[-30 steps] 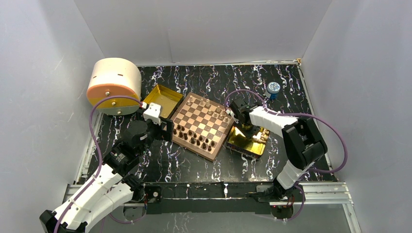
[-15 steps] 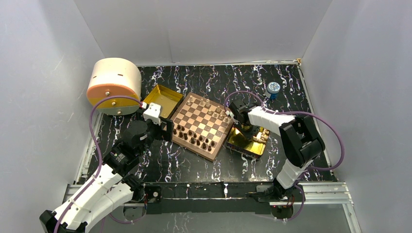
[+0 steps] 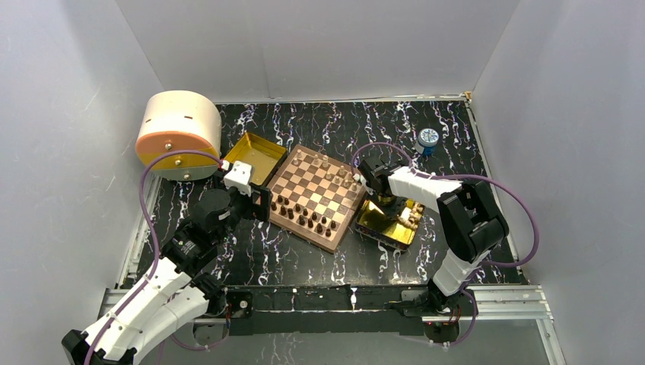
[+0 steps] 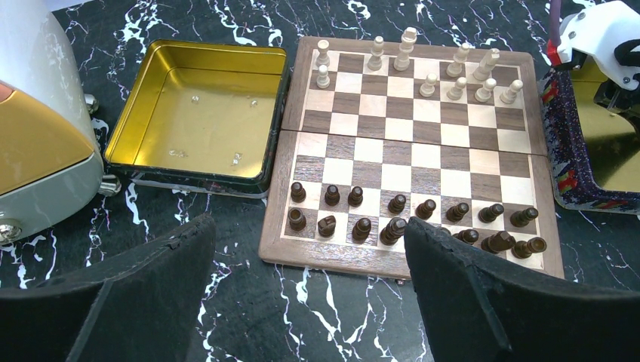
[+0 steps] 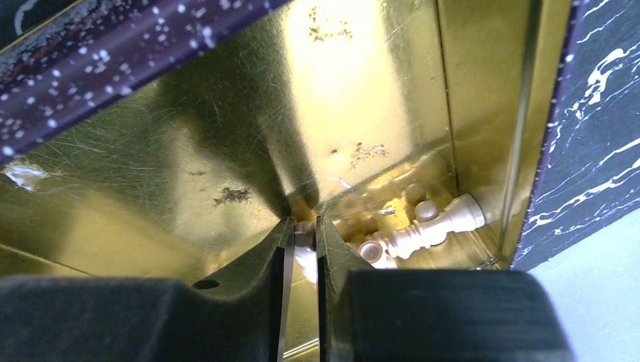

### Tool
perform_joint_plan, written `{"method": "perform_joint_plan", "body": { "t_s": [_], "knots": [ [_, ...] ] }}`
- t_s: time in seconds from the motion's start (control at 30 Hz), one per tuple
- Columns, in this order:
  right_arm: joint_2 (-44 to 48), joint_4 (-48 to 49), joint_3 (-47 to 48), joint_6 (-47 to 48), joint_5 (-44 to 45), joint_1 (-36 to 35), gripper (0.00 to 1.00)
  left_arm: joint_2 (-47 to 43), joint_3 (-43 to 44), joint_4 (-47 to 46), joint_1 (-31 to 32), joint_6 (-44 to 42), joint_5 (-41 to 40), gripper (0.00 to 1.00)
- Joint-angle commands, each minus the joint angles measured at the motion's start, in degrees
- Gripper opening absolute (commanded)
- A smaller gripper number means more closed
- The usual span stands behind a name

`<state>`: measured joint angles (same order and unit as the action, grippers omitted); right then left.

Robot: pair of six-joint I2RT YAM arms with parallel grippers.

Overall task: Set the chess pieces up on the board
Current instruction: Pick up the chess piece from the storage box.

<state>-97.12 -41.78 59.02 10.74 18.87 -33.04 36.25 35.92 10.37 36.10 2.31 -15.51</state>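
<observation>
At the far left stands a cream cylindrical container with an orange face (image 3: 179,133), and just beside it lies a shallow square gold metal tray (image 4: 200,121), bare of chessmen. The left gripper (image 4: 306,253) hangs near the board's left edge, its jaws wide apart and holding nothing. The square wooden chessboard with dark and cream checks (image 4: 415,154) carries the small dark brown wooden pieces (image 4: 396,226) on its two near rows and some small light tan wooden pieces (image 4: 430,83) on its far rows, with gaps among them. Right of the board, touching its edge, sits a second gold tray (image 5: 226,136). The right gripper (image 5: 303,226) reaches down into it, jaws almost together and pinching one pale chessman (image 5: 304,253). That piece is mostly hidden, so its long axis cannot be told. Just right of the jaws, in the tray's corner, another tan piece (image 5: 434,226) lies on its side, its long axis slanting up toward the tray wall. The right arm is plainly the nearer one, and the lift looks to be straight up.
</observation>
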Motion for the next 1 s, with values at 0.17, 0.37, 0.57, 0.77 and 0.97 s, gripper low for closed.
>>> {"method": "perform_joint_plan", "body": {
  "t_s": [0.17, 0.37, 0.57, 0.77, 0.97],
  "knots": [
    [2.5, -4.5, 4.9, -1.6, 3.5, 0.0, 0.17, -0.6, -0.2, -0.8, -0.2, -0.4, -0.5, 0.91],
    [6.7, -5.4, 8.3, -2.5, 3.2, 0.1, 0.14, -0.4, -0.2, -1.0, -0.2, -0.1, -0.7, 0.91],
    [9.9, -6.2, 13.6, -5.1, 0.6, 0.1, 0.13, 0.2, 0.0, -1.7, -0.2, 3.0, -0.1, 0.9],
    [13.1, -5.3, 20.3, -10.0, -5.1, 0.1, 0.13, 3.1, 3.4, -1.7, -0.2, 12.4, 4.7, 0.86],
    [17.6, 3.0, 20.9, -17.7, -17.0, -0.1, 0.11, 7.4, 6.1, -6.3, -0.2, 22.6, 15.0, 0.77]
  ]
}}
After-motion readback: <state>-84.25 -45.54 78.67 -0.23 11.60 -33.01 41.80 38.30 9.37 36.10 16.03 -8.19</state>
